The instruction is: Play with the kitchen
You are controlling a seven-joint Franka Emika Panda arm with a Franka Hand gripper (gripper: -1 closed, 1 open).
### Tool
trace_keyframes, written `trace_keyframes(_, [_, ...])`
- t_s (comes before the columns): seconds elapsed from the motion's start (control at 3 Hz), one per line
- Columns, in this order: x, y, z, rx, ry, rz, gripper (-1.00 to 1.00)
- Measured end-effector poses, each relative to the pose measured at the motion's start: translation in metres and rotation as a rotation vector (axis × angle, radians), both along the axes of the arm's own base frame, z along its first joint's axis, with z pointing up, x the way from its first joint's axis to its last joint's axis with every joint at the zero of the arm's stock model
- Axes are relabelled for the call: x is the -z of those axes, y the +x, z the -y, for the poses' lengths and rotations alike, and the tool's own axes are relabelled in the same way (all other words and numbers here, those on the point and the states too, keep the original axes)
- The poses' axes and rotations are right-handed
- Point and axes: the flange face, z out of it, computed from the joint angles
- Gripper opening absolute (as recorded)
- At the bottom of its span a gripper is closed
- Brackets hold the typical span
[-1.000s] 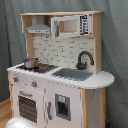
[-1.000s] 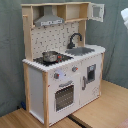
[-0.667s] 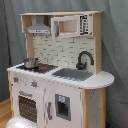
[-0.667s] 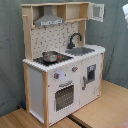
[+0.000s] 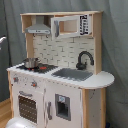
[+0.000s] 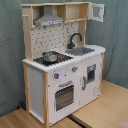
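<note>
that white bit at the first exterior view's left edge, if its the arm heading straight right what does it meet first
Likely the kitchen, at its wooden side post beside the grey hood: the white bit sits level with them. Depth is unclear, and only a bit of the gripper shows.

The kitchen (image 5: 60, 75) was cut off at the bottom edge in the first exterior view, so its base did not show. A pale rounded shape (image 5: 20, 123) at that view's bottom edge was cropped and too blurred to identify, and the small white object (image 5: 2, 39) at its left edge was the gripper, also cropped. The 2 knobs (image 6: 65, 72) in the second exterior view were too small to read.
</note>
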Motion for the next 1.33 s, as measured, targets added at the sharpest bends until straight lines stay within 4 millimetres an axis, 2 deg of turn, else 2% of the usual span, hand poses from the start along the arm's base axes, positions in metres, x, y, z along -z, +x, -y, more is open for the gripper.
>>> trace_keyframes(0.67, [-0.009,0.020,0.065,0.028,0.169,0.108,1.00])
trace_keyframes(1.33, [-0.003,0.051,0.109,-0.010,0.281,0.181,1.00])
